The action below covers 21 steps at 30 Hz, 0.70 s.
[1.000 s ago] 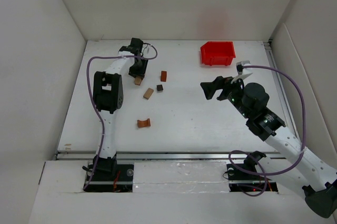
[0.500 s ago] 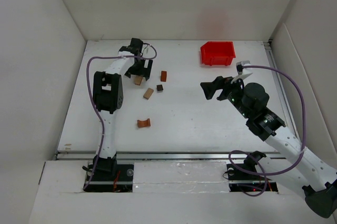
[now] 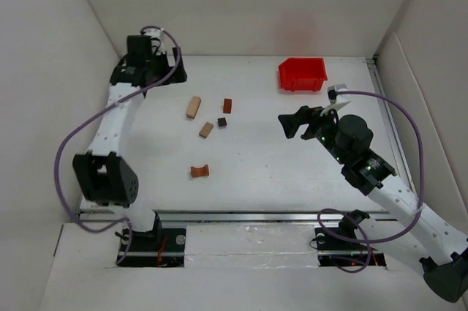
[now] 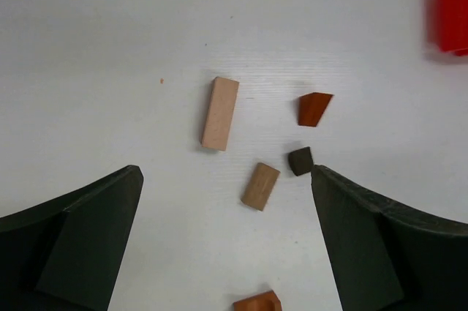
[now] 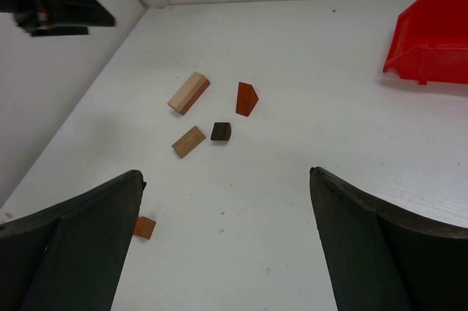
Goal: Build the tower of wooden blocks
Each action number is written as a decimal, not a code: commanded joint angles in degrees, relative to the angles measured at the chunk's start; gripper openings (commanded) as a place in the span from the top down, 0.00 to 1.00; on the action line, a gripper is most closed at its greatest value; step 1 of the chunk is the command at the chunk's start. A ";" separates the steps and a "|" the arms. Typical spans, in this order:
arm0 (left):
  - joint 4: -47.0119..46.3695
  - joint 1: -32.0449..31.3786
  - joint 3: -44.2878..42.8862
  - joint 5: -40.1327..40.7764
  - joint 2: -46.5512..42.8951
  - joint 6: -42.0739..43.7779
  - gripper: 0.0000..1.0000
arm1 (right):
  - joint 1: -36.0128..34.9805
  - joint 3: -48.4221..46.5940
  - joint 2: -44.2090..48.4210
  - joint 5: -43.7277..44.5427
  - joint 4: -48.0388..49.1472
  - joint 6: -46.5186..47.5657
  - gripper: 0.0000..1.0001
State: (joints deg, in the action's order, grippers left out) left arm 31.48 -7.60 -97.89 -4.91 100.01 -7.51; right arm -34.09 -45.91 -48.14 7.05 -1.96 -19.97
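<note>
Left of centre in the overhead view, the wood blocks (image 3: 193, 107) lie loose on the desk (image 3: 263, 179), nothing stacked. Left end effector (image 4: 225, 173) and right end effector (image 5: 225, 173) are released; a grasp could knock neighbours.

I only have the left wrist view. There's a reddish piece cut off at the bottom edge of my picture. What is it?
Observer: It's the reddish-brown arch block, lying alone, closer to the near edge of the table than the other four blocks.
Operator: Where is the right gripper?
Observer: The right gripper hangs open above the table, right of the blocks and on the near side of the red bin.
Operator: And where does my own arm sit?
Observer: Your left gripper is raised, open, over the table's far left corner, away from the blocks.
</note>
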 commanded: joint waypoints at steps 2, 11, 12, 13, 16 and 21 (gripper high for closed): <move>-5.39 1.55 10.16 -15.86 -10.44 -0.24 0.01 | 0.34 -0.06 -0.11 -0.10 2.22 0.10 0.00; -2.31 -11.65 20.80 6.21 -6.59 3.55 0.06 | 0.34 0.47 1.03 -0.81 2.83 0.37 0.00; -2.57 -11.65 21.59 6.31 -5.27 3.64 0.07 | 0.34 0.47 1.12 -0.98 2.84 0.45 0.00; -3.09 -11.65 22.38 6.14 -4.65 3.73 0.09 | 0.34 0.38 1.12 -1.07 2.75 0.37 0.00; -4.15 -11.65 23.00 3.61 -2.10 4.43 0.11 | 0.34 0.38 1.47 -0.81 2.48 0.46 0.00; -4.68 -11.65 21.51 3.15 2.81 5.22 0.15 | 0.34 0.65 2.87 -0.98 2.66 0.46 0.00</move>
State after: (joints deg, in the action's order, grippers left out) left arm 28.23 -19.44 -73.95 -2.35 102.10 -3.64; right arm -34.09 -45.91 -46.89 6.76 -2.07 -19.90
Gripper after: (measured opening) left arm 0.855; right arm 0.999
